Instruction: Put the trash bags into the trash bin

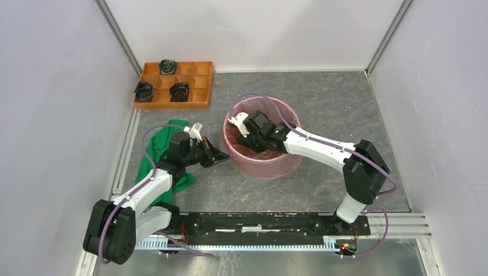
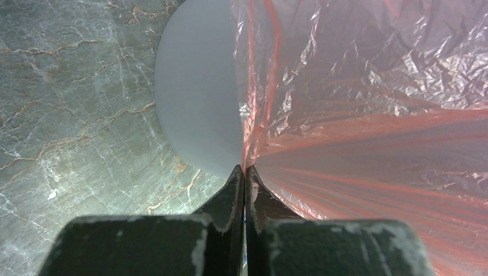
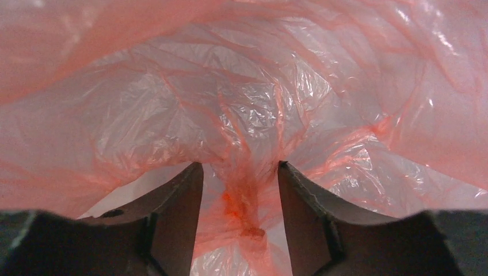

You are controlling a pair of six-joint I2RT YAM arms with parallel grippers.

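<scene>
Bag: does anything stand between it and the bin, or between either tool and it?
Nothing visible does. The bag is draped over the bin; the left tool pinches its film beside the bin wall, the right tool stands open with a fold between its fingers.

I work in a robotics lab test cell. Plain white panel walls (image 1: 57, 86) framed by aluminium struts (image 1: 119, 35) box in my stone-patterned desk (image 1: 328, 98). My left arm (image 1: 144, 190) and right arm (image 1: 322, 149) are bolted to a black mounting rail (image 1: 259, 221) at the desk's near edge, and purple cables (image 1: 253, 95) loop exposed along them.
</scene>
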